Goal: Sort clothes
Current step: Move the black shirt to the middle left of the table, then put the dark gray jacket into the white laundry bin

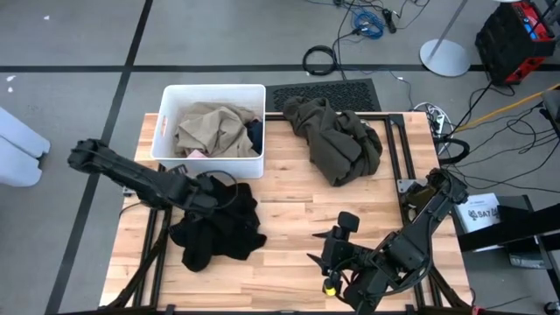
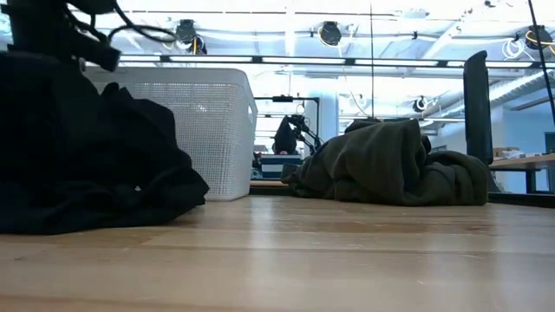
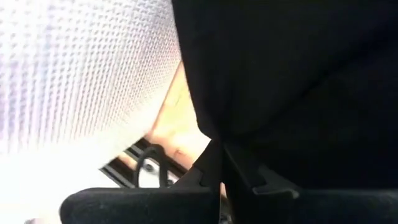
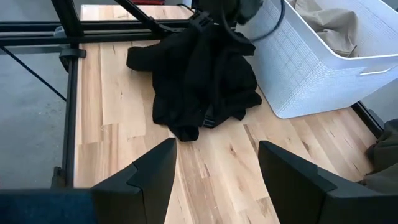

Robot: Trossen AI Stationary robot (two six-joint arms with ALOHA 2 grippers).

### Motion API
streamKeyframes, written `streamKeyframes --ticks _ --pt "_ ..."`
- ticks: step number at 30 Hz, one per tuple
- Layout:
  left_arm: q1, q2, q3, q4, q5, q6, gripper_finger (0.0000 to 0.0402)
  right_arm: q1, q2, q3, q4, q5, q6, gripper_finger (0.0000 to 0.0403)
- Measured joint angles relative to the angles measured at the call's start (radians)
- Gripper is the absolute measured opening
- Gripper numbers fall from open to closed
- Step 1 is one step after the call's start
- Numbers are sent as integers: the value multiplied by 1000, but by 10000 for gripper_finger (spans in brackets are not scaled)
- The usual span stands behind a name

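Tan garment [image 1: 210, 129] inside white bin [image 1: 166, 98], visible in the high and right wrist views

Wooden table [image 1: 289, 227]: black clothes [image 1: 219, 229], olive garment [image 1: 337, 137], white bin [image 1: 166, 131].

Both arms matte black w/ black cables; right hand [image 4: 214, 177] has broad angular black fingers.

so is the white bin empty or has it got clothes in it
Not empty. The high view shows the white bin holding a crumpled tan-beige garment, a dark blue one at one side and a bit of pink.
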Motion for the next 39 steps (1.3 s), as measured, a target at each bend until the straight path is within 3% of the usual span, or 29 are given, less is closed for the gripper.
streamKeyframes --ticks 4,9,15,19,28,32,39 --pt "-23 -27 0 42 25 -7 15 -2 0 0 0 2 -2 215" --pt "-59 -24 0 70 71 29 56 -2 0 0 0 2 -4 215" --pt "-95 -33 6 70 213 44 109 -2 0 0 -6 2 -4 215" --pt "-116 -66 47 64 201 45 128 -2 0 0 -7 2 -4 215" --pt "-121 -229 228 55 62 -3 132 -2 0 0 -7 1 -1 215" --pt "-143 -299 223 299 -30 19 132 -2 -2 -18 12 2 25 215" --pt "-288 -274 69 1011 -83 418 132 -49 -2 -171 -39 -1 136 215"
